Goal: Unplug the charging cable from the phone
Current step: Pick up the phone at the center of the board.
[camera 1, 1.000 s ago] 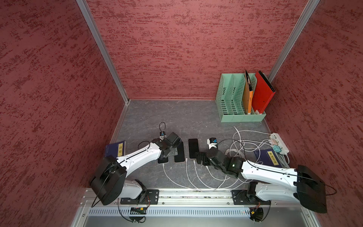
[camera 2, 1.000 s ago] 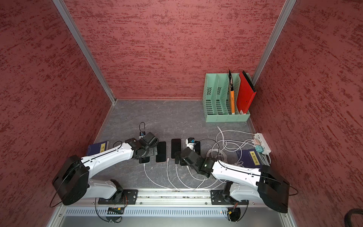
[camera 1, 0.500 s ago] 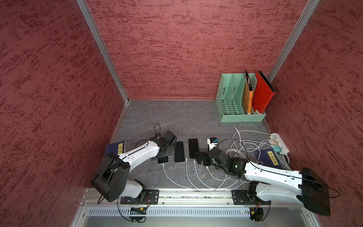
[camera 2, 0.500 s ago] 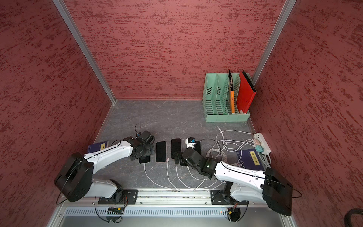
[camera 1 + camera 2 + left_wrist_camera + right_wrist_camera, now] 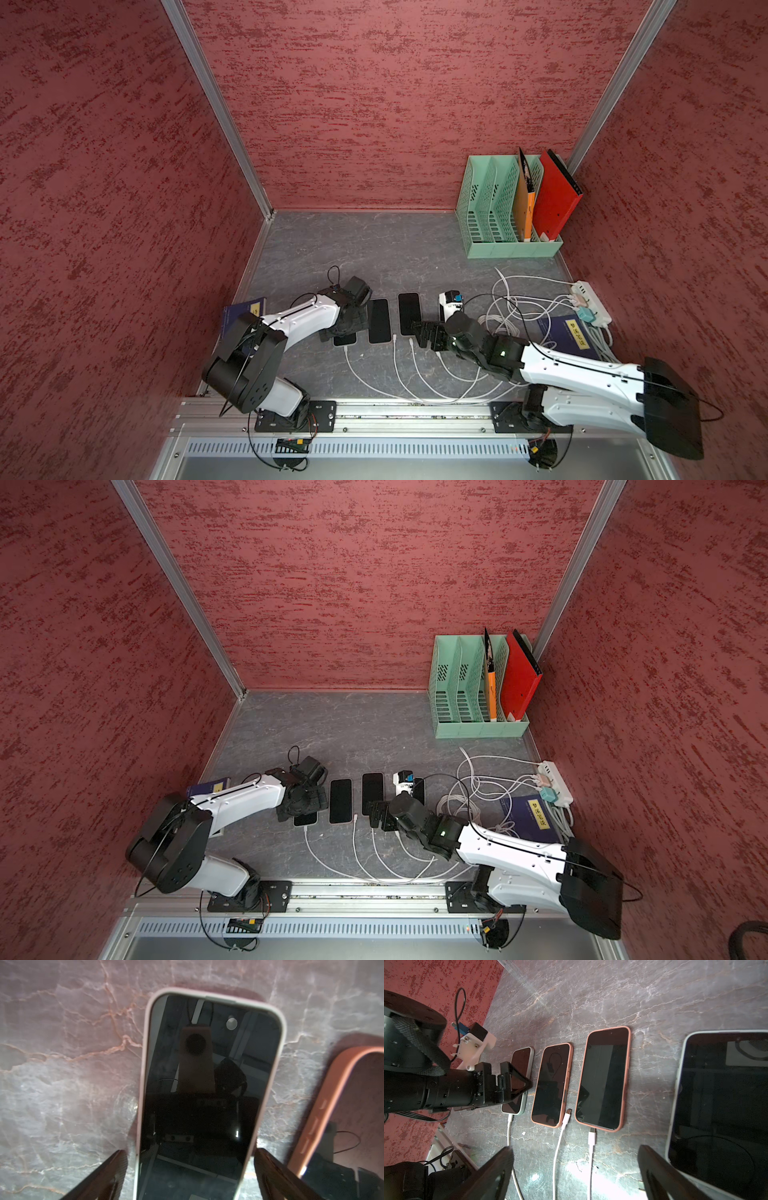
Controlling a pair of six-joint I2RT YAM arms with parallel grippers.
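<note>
1. You have four dark-screened phones lying flat in one row on the grey marbled desk (image 5: 374, 249).
2. Counted from the left arm's side: the left-end phone in a pale case (image 5: 199, 1084), the second phone in a salmon case (image 5: 552, 1084), the third phone in a salmon case (image 5: 604, 1078), and the right-end phone in a pale case (image 5: 720, 1105).
3. There are four cables.
   - The first white cable (image 5: 508, 1126) is plugged into the left-end phone.
   - The second white cable (image 5: 560, 1132) lies loose, its plug beside the second phone's corner.
   - The third white cable (image 5: 591, 1140) meets the third phone's lower edge.
   - The end of the fourth white cable (image 5: 461, 374) is hidden.
4. Your left gripper (image 5: 193, 1167) is spread, with one finger on each side of the left-end phone. You cannot tell whether the fingers touch it.
5. Your right gripper (image 5: 576, 1159) is spread and holds nothing. It hovers over the second and third cables.
6. Elsewhere there is:
   - one mint-green file rack (image 5: 478, 216), holding one orange folder (image 5: 523, 199) and one red folder (image 5: 555, 195);
   - one white power strip (image 5: 592, 303);
   - two dark blue booklets (image 5: 241, 311) (image 5: 569, 336).
</note>
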